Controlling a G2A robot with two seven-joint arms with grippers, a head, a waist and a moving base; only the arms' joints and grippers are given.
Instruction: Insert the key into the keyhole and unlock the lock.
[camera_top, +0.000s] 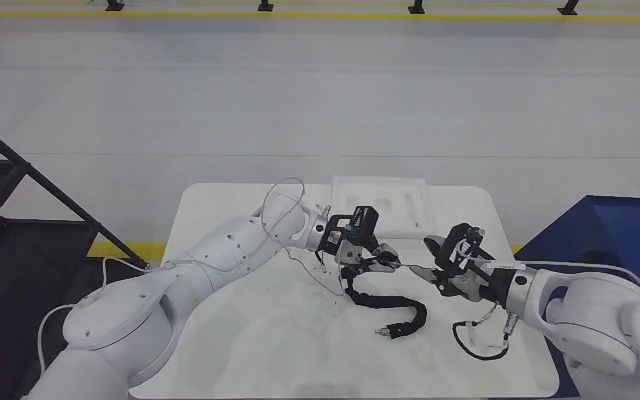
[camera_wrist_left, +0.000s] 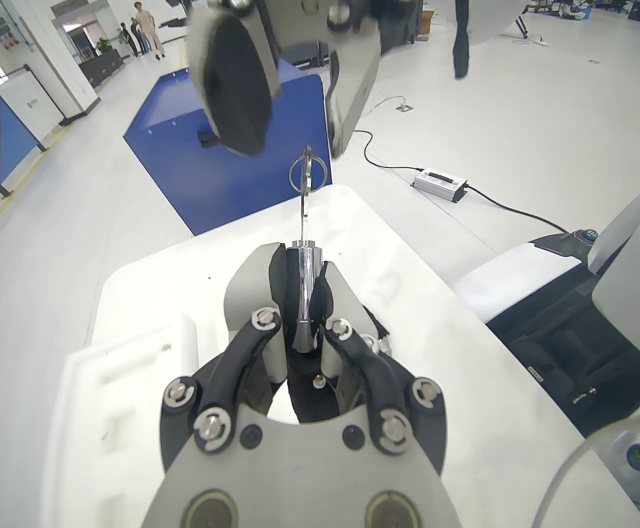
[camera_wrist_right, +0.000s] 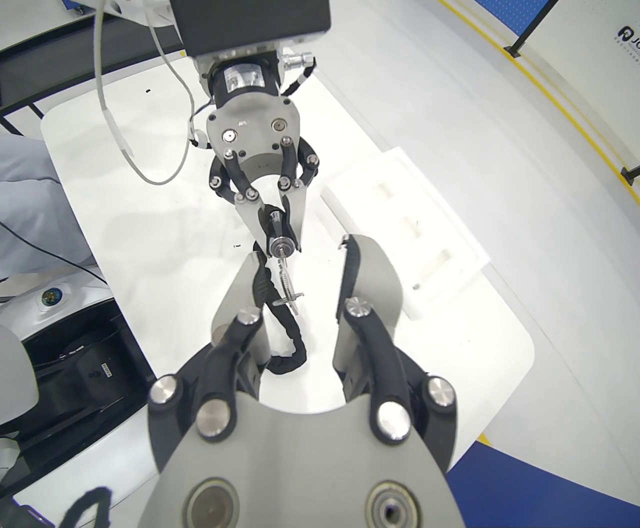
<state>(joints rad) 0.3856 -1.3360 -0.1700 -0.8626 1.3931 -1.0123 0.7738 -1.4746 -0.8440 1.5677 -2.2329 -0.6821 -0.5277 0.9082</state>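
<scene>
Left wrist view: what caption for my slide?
Left gripper clamps the lock with the key inserted, right gripper open beyond.

White table (camera_top: 290, 350). Foam tray (camera_top: 385, 205), white with cut-out slots, at the table's far edge, about mid-way. Blue box (camera_top: 590, 230) on the floor just off the right edge. Grey power brick (camera_wrist_left: 440, 184) with black cable on the floor near it. Black metal frame (camera_top: 50, 200) off the left edge. Yellow floor line (camera_top: 320, 14) far back.

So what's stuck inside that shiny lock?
A key sits in the end of the lock; its head and ring stick out. The part inside is hidden, so its depth cannot be seen. The left claw covers the lock's sides.
</scene>
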